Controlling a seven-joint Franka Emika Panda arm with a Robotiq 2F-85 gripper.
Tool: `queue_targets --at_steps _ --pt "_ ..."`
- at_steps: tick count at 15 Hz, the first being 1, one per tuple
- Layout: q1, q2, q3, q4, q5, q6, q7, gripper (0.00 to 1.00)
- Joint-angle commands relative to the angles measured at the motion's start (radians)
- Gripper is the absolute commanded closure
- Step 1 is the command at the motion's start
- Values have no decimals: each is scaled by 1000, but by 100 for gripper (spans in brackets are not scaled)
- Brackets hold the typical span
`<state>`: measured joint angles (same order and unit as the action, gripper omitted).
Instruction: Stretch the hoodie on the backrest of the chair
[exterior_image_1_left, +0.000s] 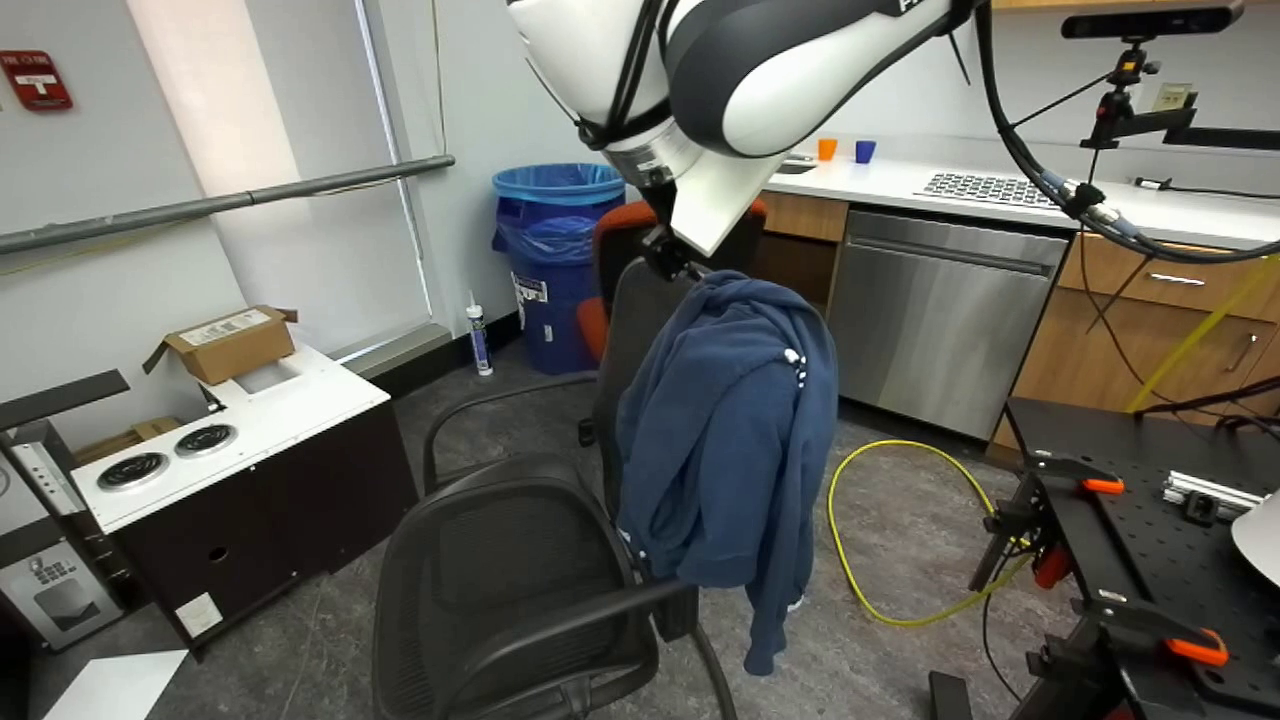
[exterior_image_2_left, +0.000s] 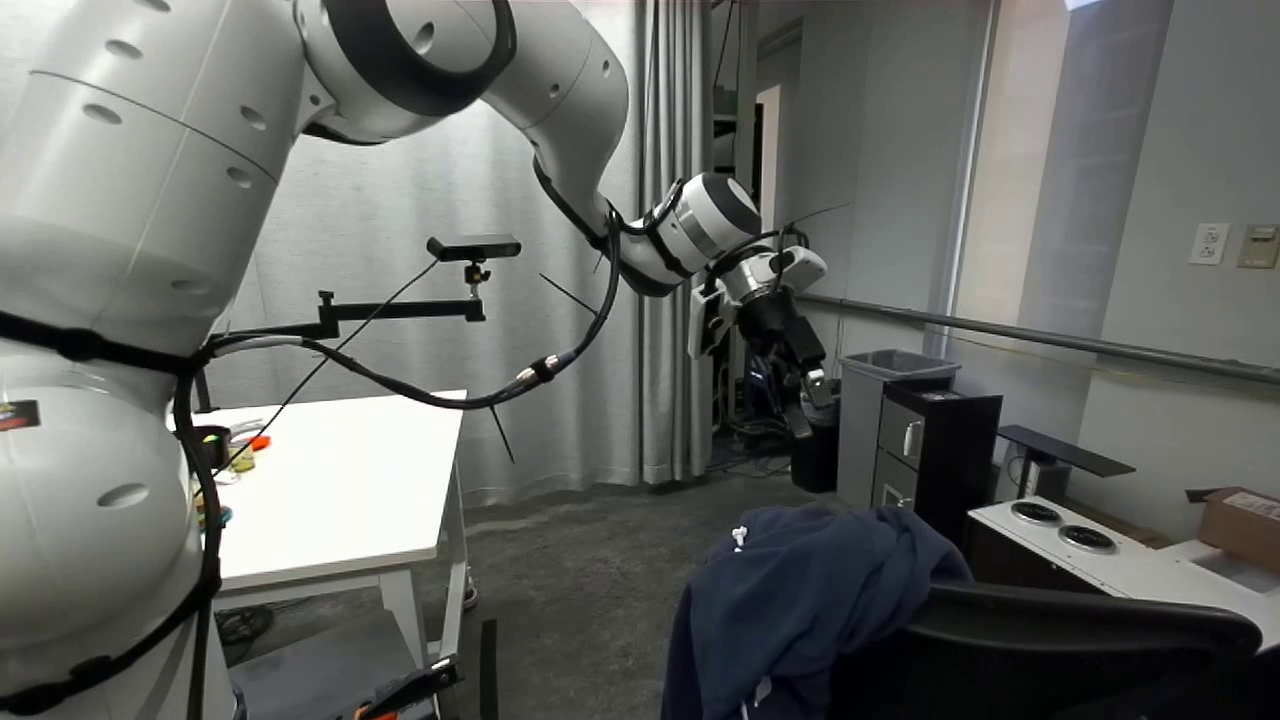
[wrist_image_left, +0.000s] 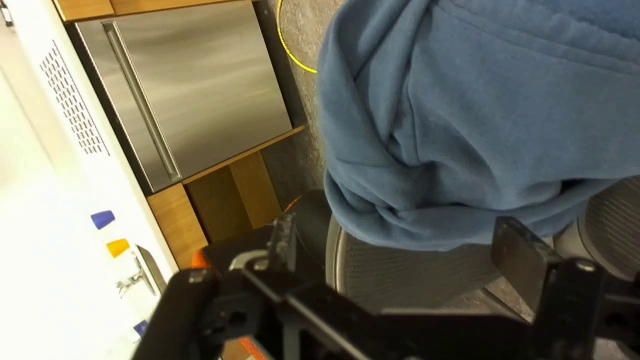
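The blue hoodie (exterior_image_1_left: 720, 430) hangs bunched over the top and one side of the black chair's backrest (exterior_image_1_left: 638, 320), a sleeve trailing low. In an exterior view the hoodie (exterior_image_2_left: 800, 590) covers one end of the backrest (exterior_image_2_left: 1080, 618), whose other end is bare. Below it is the chair's seat (exterior_image_1_left: 500, 570). My gripper (exterior_image_2_left: 808, 402) points downward above the chair, by the hoodie's upper edge. In the wrist view the gripper (wrist_image_left: 395, 232) is open, its fingers wide apart and holding nothing; the hoodie (wrist_image_left: 480, 115) and bare backrest mesh (wrist_image_left: 410, 270) show beyond them.
An orange-backed chair (exterior_image_1_left: 608, 235) and a blue bin (exterior_image_1_left: 555, 290) stand behind the black chair. A steel dishwasher (exterior_image_1_left: 940, 310) sits under the counter. The black work table (exterior_image_1_left: 1150, 530) and a yellow cable (exterior_image_1_left: 900, 622) lie to one side. A white toy stove (exterior_image_1_left: 300, 400) faces the seat.
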<state>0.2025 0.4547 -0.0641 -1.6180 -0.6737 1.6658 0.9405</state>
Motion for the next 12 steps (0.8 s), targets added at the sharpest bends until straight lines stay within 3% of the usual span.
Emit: queue_targets --at_steps 1,6,12 --pt "-48 -143 15 -246 30 107 62 0" --pt "-86 -219 17 -450 29 212 68 0" --pt "-97 -261 21 -524 25 252 36 0"
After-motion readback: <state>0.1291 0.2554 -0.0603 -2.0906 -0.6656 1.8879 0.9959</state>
